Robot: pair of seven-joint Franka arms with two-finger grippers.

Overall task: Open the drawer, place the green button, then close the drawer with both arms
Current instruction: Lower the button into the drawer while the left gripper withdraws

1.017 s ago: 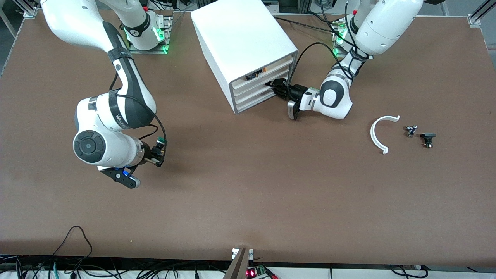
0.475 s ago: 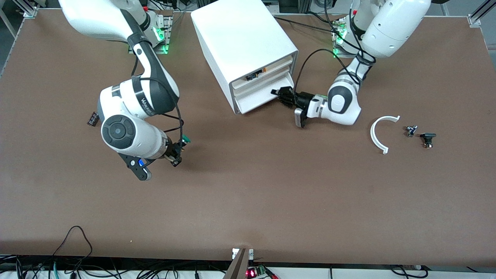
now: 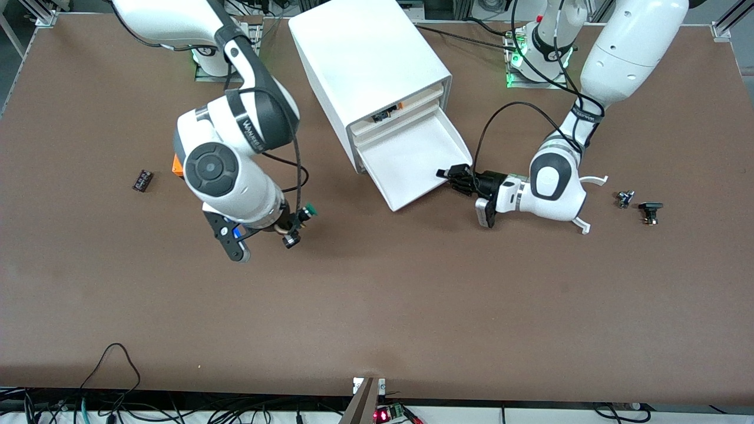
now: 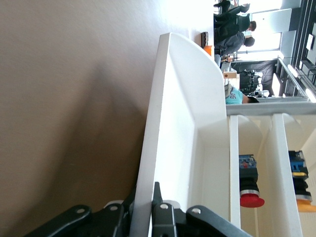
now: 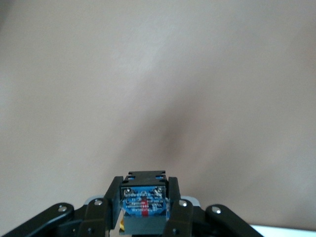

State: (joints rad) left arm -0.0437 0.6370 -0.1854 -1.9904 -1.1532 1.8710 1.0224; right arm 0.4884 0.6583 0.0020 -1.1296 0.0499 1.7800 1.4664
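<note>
The drawer (image 3: 412, 156) stands pulled well out of the white cabinet (image 3: 365, 59), and its tray is bare inside. My left gripper (image 3: 447, 175) is shut on the drawer's front wall at the corner toward the left arm's end. In the left wrist view that wall (image 4: 155, 143) runs between the jaws of the left gripper (image 4: 145, 192). My right gripper (image 3: 290, 229) hangs over bare table beside the drawer, toward the right arm's end, shut on the button (image 3: 308, 210), whose green cap points at the drawer. In the right wrist view the button's base (image 5: 144, 205) fills the right gripper (image 5: 144, 195).
The top drawer shows a black-and-orange part (image 3: 386, 113). A white curved piece (image 3: 596, 180) and two small black parts (image 3: 624, 198) (image 3: 650, 211) lie toward the left arm's end. An orange cube (image 3: 176, 165) and a small black part (image 3: 142, 180) lie toward the right arm's end.
My left gripper has drawn the drawer out of the cabinet toward the front camera. My right arm has carried the button across the table toward the drawer.
</note>
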